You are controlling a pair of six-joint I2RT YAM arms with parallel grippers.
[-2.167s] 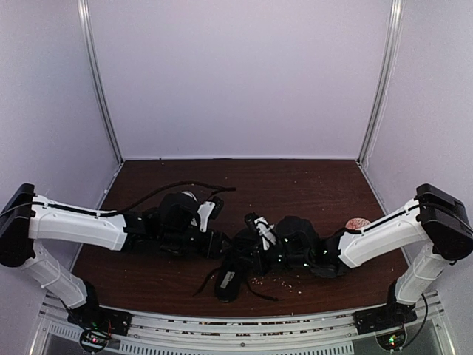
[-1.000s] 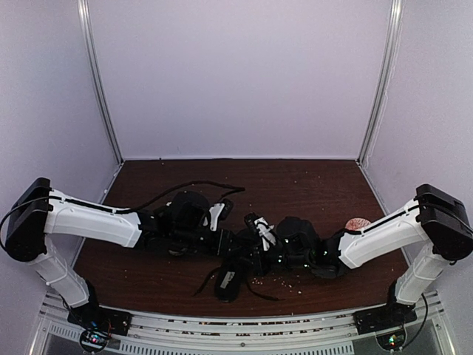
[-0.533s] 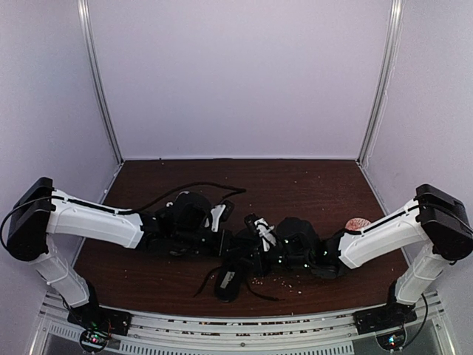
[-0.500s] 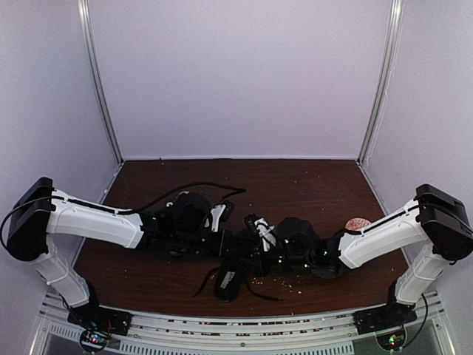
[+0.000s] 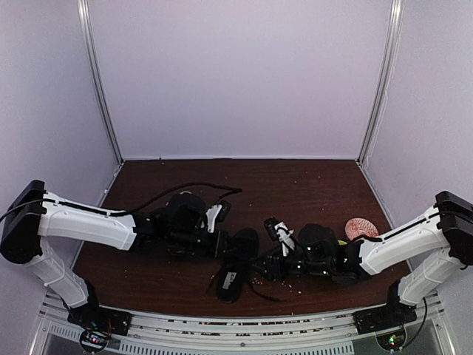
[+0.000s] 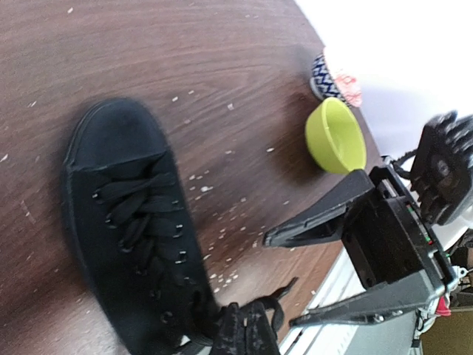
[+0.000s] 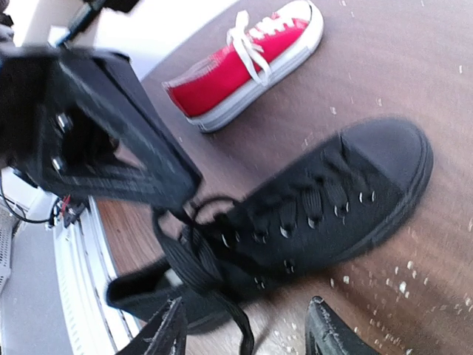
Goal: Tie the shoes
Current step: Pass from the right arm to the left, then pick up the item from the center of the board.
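Observation:
The black shoe (image 5: pixel 233 268) (image 6: pixel 126 222) (image 7: pixel 332 200) lies near the table's front edge, toe pointing away from the arms, its laces loose. My left gripper (image 6: pixel 244 330) (image 5: pixel 224 245) is shut at the shoe's opening, with a strand of black lace (image 7: pixel 166 237) running up to its tips. My right gripper (image 7: pixel 247 334) (image 5: pixel 267 268) stands open just right of the shoe; a loose lace end lies between its fingers, untouched. The red sneaker (image 7: pixel 240 59) with white laces rests beyond the black shoe in the right wrist view. In the top view it is hidden by my left arm.
A yellow-green bowl (image 6: pixel 336 134) and a blue patterned cup (image 6: pixel 321 75) stand right of the shoe. A pink round thing (image 5: pixel 358 226) sits at the table's right side. Pale crumbs (image 5: pixel 284 279) dot the dark wooden table (image 5: pixel 295 185). A black cable (image 5: pixel 170 191) loops behind my left arm.
My right gripper has opened, let go of the lace and drawn back to the right. My left gripper has closed on the lace beside the shoe's opening.

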